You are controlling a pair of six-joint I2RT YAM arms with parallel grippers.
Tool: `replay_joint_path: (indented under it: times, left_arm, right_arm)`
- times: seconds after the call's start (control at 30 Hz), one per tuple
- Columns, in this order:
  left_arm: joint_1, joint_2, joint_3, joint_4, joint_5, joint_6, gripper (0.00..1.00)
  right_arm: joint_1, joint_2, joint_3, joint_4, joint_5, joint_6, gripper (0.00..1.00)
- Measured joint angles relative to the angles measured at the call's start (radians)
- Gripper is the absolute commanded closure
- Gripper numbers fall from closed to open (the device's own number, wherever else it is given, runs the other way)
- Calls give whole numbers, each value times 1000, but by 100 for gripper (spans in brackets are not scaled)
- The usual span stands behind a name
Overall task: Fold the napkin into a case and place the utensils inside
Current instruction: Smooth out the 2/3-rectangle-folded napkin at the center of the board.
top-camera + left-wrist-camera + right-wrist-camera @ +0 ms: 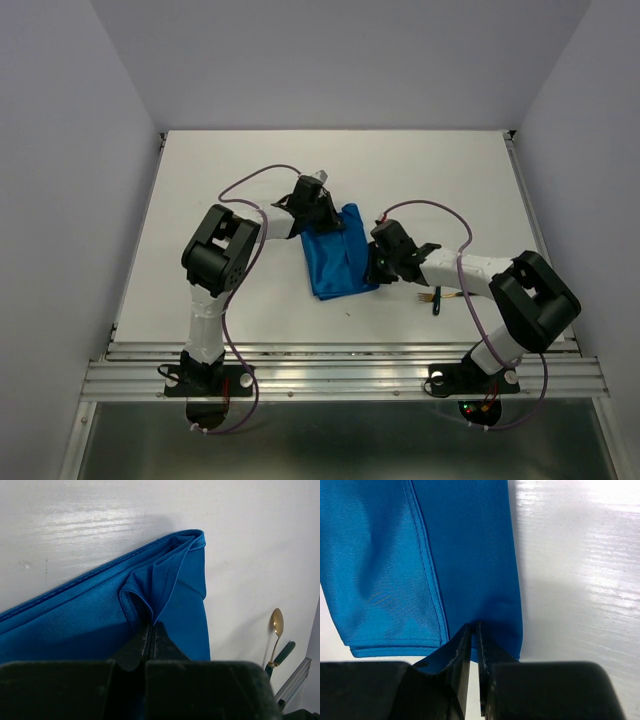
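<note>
White tabletop (200, 200): the left hand (151, 630) and right hand (475, 628) each clamp the blue napkin (335, 262) (utensils (437, 298) lie toward the near right corner).

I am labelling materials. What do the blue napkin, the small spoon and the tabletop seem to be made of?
Bright blue cloth napkin: fine woven fabric, slight sheen; weave, stitched hem and soft folds show. Small gold-headed spoon: probably polished metal, it gleams; its dark green handle perhaps plastic. White tabletop: glossy, seemingly painted wood; faint grain lines.
</note>
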Motion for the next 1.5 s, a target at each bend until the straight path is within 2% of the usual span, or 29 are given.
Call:
replay_joint_path:
  times: [0.07,0.1,0.13,0.17,0.2,0.23,0.3,0.47,0.53,0.6,0.7,0.73,0.8,0.83,0.93,1.5]
  left_arm:
    - [3,2,2,2,-4,0,100]
    - [3,3,3,2,-6,1,96]
    - [3,3,4,3,-8,2,84]
    - [3,3,5,2,-13,5,76]
    - [3,3,5,2,-21,6,63]
    - [3,3,6,1,-25,8,59]
    - [3,1,16,-3,-30,12,54]
    - [2,-37,25,-80,-111,47,53]
    - [3,-61,25,-116,-144,57,55]
    - [3,-91,25,-140,-165,66,62]
    - [3,-135,26,-148,-180,73,66]
    - [2,-145,26,-148,-183,74,73]
    - [-5,-162,26,-148,-189,73,80]
    - [-9,-168,26,-146,-189,70,88]
    - [-24,-172,25,-123,-174,60,100]
    - [-36,-55,-11,-50,-130,51,100]
  right_arm:
    - [0,3,-4,18,-2,2,85]
    - [0,3,-7,24,-3,3,85]
    - [0,3,-10,31,-3,5,85]
    - [0,3,-13,39,-3,7,85]
    - [0,3,-15,45,-3,7,85]
    - [0,4,-17,51,-4,8,85]
    - [0,6,-21,65,-3,12,85]
    - [0,8,-23,77,-1,23,86]
    - [0,8,-23,78,0,28,85]
    - [0,9,-23,78,1,33,86]
    - [0,9,-23,79,2,34,86]
    - [0,9,-23,79,2,35,86]
    - [0,9,-23,79,2,37,89]
    - [0,9,-23,78,3,37,89]
    - [0,10,-23,78,5,38,89]
    - [0,9,-23,77,8,43,89]
